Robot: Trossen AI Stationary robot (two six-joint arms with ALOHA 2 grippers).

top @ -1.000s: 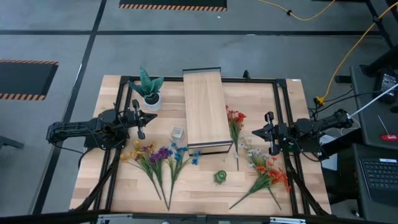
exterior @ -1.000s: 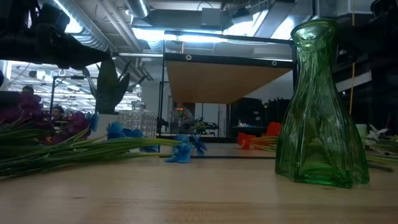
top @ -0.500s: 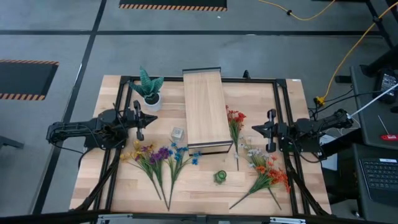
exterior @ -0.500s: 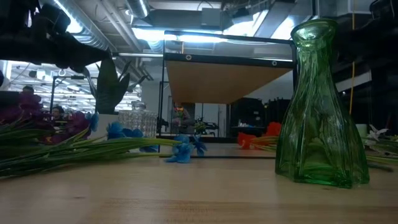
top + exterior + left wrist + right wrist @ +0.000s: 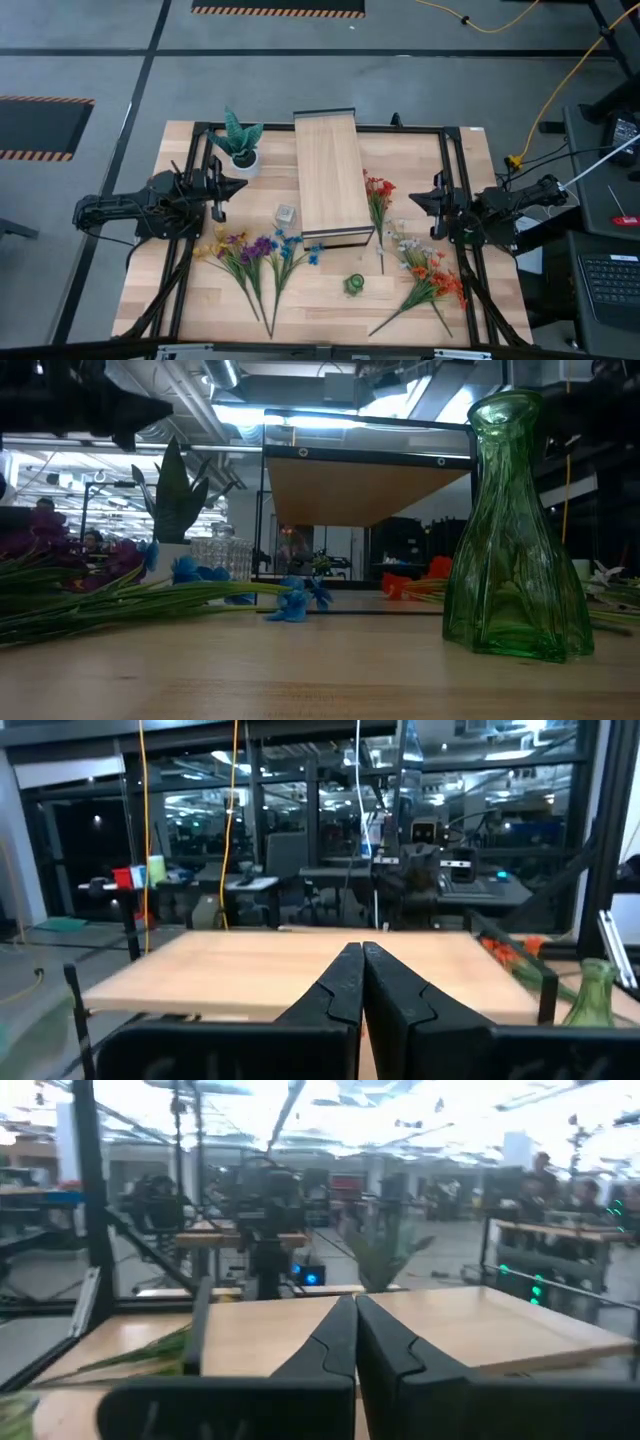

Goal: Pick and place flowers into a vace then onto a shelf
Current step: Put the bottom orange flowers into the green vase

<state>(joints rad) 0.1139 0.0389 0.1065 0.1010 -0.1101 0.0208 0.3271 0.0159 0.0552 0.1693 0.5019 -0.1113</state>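
The left claw [image 5: 238,184] hangs above the left side of the table with its two fingers pressed flat together and nothing between them, pointing toward the shelf [image 5: 330,178]; the right claw [image 5: 414,199] mirrors it on the right side, likewise pinched shut and empty. Just near of the left claw lies a bunch of purple, yellow and blue flowers [image 5: 256,250], stems trailing toward the near edge; near the right claw lie a red-orange bunch [image 5: 378,190] beside the shelf and a mixed white and orange bunch [image 5: 428,272] closer in. A green glass vase [image 5: 355,284] stands upright in the near middle, well apart from both claws, and a small clear glass [image 5: 286,213] sits just left of the shelf, with a spiky potted plant [image 5: 240,141] at the far left. By my reading, no step is under way: every stem is on the wood, the vase is empty, the shelf bare. The next move calls for one claw to spread, drop over a thin stem and close low on it. The overhead view alone gives the whole layout; the table-level view shows the vase's [image 5: 515,530] fluted shape and narrow mouth, which will demand a steady aim, and the left wrist view catches the vase [image 5: 592,992] off beyond the shelf's top.
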